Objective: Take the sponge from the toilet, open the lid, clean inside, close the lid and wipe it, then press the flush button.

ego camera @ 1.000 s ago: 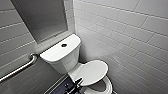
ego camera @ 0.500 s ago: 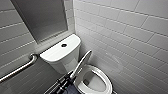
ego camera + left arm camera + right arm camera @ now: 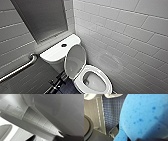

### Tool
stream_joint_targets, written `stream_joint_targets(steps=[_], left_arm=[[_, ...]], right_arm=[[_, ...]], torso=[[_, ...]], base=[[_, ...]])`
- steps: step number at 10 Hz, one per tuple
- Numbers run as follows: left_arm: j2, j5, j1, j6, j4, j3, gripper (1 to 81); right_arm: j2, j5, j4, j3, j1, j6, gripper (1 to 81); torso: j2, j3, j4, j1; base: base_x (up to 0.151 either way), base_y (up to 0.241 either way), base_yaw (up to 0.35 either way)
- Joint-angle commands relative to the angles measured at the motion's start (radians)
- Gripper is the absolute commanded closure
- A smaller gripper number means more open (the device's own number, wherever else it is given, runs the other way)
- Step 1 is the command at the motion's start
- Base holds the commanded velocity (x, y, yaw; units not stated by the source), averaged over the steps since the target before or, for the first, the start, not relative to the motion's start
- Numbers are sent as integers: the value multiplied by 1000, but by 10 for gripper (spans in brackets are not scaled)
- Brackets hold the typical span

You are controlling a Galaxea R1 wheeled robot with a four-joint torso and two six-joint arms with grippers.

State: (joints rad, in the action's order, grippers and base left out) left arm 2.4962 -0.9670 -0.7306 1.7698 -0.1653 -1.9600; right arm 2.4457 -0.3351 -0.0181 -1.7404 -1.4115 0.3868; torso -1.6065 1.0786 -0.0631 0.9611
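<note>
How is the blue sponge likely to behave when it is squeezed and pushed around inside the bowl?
The sponge shows open pores and a matte surface, so it probably squashes easily and grips rather than slides. It looks light for its bulk. Its soft, rounded body would likely bend against the curved bowl rather than roll.

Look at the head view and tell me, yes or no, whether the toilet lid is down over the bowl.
No, the lid stands raised in front of the tank, leaving the bowl open.
</note>
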Motion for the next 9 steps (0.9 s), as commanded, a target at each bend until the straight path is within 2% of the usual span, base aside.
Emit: stream_joint_targets(steps=[1, 4, 7, 9], left_arm=[[-55, -10, 70, 17, 6, -53, 10], [-67, 17, 56, 8, -422, -118, 10], [-89, 67, 73, 25, -1085, -262, 10], [-88, 68, 57, 75, -1446, -287, 10]], right_arm=[[-35, 53, -20, 32, 5, 0, 811], [-40, 53, -20, 29, 5, 0, 811], [-41, 54, -29, 24, 10, -3, 811], [-41, 54, -43, 16, 11, -3, 811]], torso=[[0, 0, 0, 0], [0, 0, 0, 0], [0, 0, 0, 0], [0, 0, 0, 0]], base=[[0, 0, 0], [0, 0, 0], [0, 0, 0], [0, 0, 0]])
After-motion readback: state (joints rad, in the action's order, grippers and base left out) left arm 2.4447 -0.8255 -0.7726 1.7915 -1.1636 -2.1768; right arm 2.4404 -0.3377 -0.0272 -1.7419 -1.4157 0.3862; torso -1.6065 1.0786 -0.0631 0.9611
